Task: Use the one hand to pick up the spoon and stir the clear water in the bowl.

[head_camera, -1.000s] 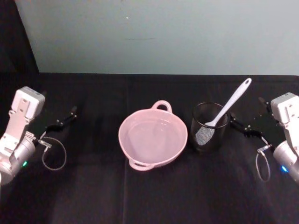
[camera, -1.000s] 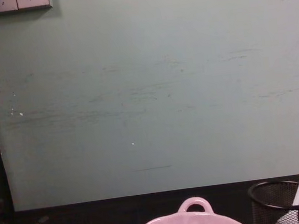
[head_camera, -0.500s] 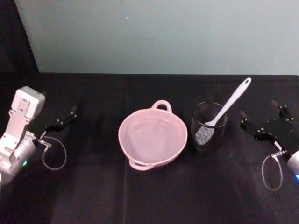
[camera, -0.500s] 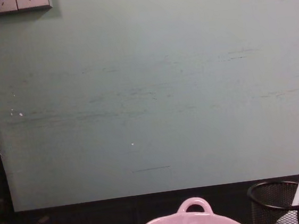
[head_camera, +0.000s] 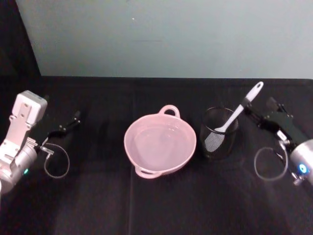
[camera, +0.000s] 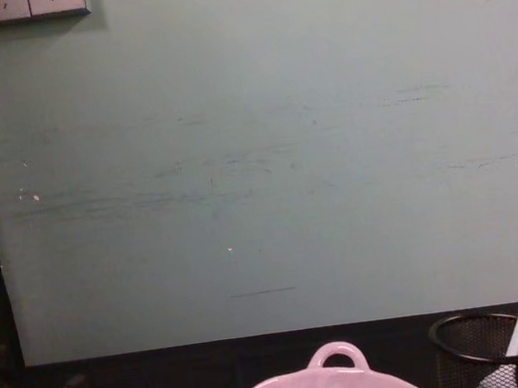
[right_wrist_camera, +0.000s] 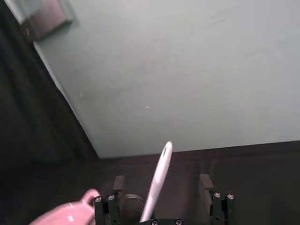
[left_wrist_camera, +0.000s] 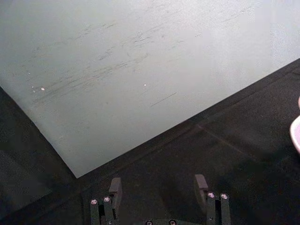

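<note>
While the left gripper (left_wrist_camera: 158, 182) rests open at the left of the desk (head_camera: 98, 205), the right gripper (right_wrist_camera: 161, 180) — jaws wide, holding nothing — straddles the handle of the spoon (head_camera: 238, 111), which leans from the mesh cup (head_camera: 215, 147) just beside the bowl (head_camera: 128, 142). The reach is still under way; next, settle around the handle, close squarely and lift.

1. The head view looks forward and down from above onto the black table (head_camera: 161, 205), with the bowl (head_camera: 134, 134) and the wire-mesh cup (head_camera: 222, 147) near its centre.
2. The chest view sits low and faces the pale wall (camera: 255, 157). It shares the bowl's far rim and the cup with the head view, along its bottom edge.
3. The left wrist view looks out between the fingers of the left gripper (left_wrist_camera: 158, 180) at the wall and the table's far edge.
4. The right wrist view looks out past the right gripper (right_wrist_camera: 162, 178), close to the spoon (right_wrist_camera: 160, 168), with the bowl and cup below.
</note>
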Available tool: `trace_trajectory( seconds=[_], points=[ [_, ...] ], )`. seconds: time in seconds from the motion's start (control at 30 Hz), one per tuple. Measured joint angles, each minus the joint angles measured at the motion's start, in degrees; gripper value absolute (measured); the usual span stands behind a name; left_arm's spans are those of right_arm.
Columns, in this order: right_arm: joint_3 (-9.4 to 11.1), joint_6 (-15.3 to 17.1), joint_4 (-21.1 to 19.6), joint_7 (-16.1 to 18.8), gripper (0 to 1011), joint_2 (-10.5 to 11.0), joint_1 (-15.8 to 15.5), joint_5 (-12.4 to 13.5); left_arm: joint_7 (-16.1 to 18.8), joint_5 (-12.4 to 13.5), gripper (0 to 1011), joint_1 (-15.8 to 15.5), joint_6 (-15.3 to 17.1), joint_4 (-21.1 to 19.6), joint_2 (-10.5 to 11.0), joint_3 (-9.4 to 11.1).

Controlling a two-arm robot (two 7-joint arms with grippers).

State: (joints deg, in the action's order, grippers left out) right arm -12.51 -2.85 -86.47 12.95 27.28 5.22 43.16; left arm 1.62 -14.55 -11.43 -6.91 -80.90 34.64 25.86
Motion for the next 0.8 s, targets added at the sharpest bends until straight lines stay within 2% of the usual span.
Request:
trace_trajectory(
  seconds=[0.03,0.07,0.17,0.3,0.47,0.57,0.67,0.8],
  points=[
    [0.57,1.10,1.09,1.11,1002,-1.04,0.91,2.13,0.00,0.00,1011,0.00,0.00,0.00,0.00,0.00],
    [0.57,1.10,1.09,1.11,1002,-1.04,0.91,2.13,0.00,0.00,1011,0.00,0.00,0.00,0.00,0.00],
    [1.77,3.73,3.83,2.89,1003,-3.50,3.15,6.36,0.00,0.00,1011,0.00,0.00,0.00,0.00,0.00],
    [2.48,5.87,6.17,3.93,1002,-5.12,4.94,10.10,0.00,0.00,1011,0.00,0.00,0.00,0.00,0.00],
    [2.48,7.19,8.53,4.69,1003,-6.12,6.72,13.07,0.00,0.00,1011,0.00,0.00,0.00,0.00,0.00],
    [2.23,7.93,9.84,5.14,939,-6.53,7.77,14.85,0.00,0.00,1011,0.00,0.00,0.00,0.00,0.00],
    [1.97,7.97,10.09,5.26,883,-6.50,8.03,15.41,0.00,0.00,1011,0.00,0.00,0.00,0.00,0.00],
    [1.60,7.83,10.28,5.72,760,-6.05,8.25,16.32,0.00,0.00,1011,0.00,0.00,0.00,0.00,0.00]
  ],
)
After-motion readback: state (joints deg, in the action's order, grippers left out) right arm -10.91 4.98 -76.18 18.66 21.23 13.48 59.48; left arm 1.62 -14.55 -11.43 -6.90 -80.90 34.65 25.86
